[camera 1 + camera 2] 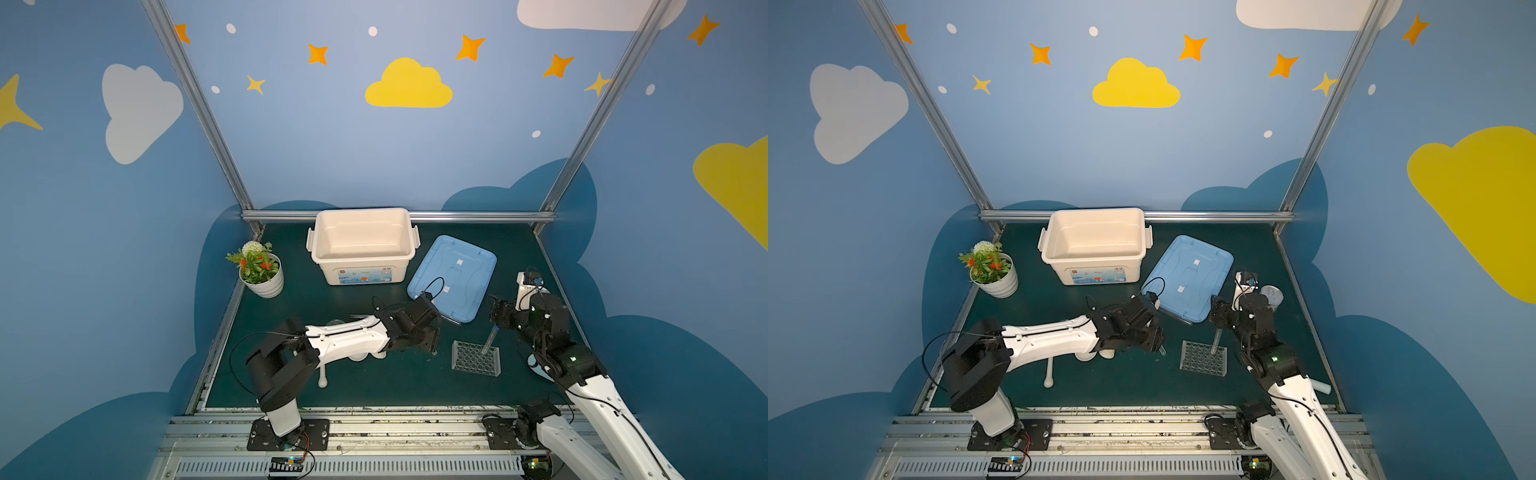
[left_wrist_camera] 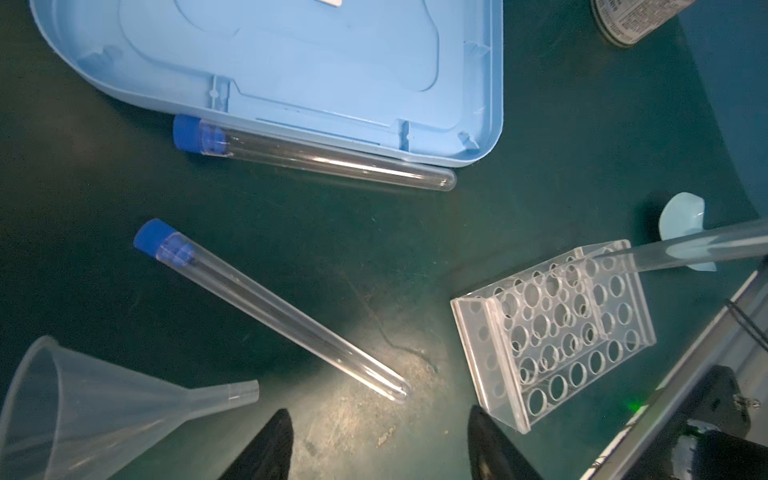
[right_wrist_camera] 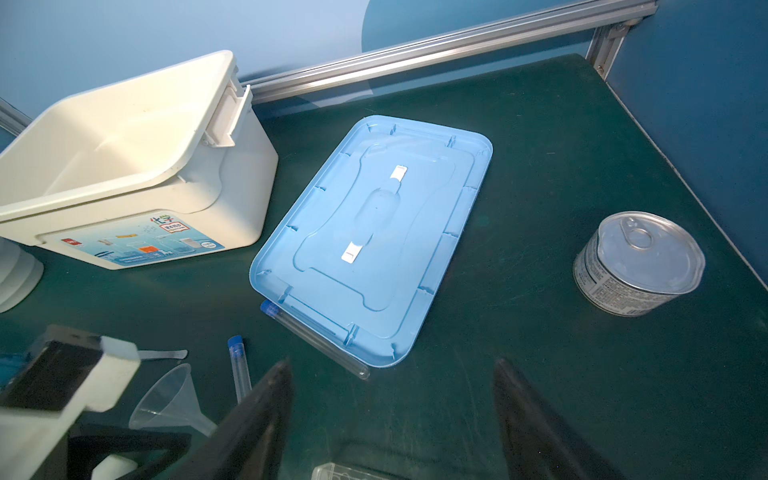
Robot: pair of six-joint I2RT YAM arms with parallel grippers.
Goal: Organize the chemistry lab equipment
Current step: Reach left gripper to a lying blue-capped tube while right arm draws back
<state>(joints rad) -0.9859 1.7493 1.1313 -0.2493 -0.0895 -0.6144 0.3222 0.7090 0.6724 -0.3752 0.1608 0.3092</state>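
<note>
My left hand (image 2: 380,436) hangs spread and empty over the bench (image 1: 374,386), and the loose test tube (image 2: 270,307) lies flat just ahead of it. The tube's rounded end is nearest my fingertips and its blue cap points away. Its long axis runs at a slant to the line between the two fingers, so I judge the wrist needs a turn before closing across it. The left arm is plainly the nearer one.

My right hand (image 3: 390,415) is also spread and holds nothing, poised by the clear rack (image 2: 552,332). The rack holds a single racked tube (image 1: 489,338), leaning in a back-row hole. A second test tube (image 2: 316,153) lies along the edge of the upturned blue lid (image 2: 291,62), touching it. The white storage box (image 1: 322,266) looks empty.
</note>
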